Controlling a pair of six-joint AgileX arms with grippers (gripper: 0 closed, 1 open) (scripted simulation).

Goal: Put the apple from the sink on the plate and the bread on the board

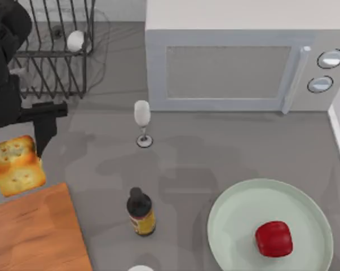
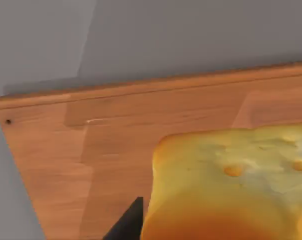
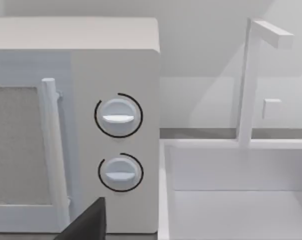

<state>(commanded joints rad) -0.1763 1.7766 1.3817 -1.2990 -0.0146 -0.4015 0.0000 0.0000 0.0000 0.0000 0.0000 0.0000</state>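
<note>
left gripper [image 1: 39, 148] at bench's left edge, fingers clamped on bread [image 1: 16, 165], bread just off board's [image 1: 34, 234] far edge | apple [image 1: 274, 239] on plate [image 1: 232, 220], near right corner | right gripper [image 3: 85, 225]: fingers, cannot tell

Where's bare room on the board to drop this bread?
The flat orange-brown wooden cutting board is bare across its visible face; the golden-yellow bread chunk in the left end effector hangs at its far left edge. The dark brown bottle stands clear of its right side.
</note>
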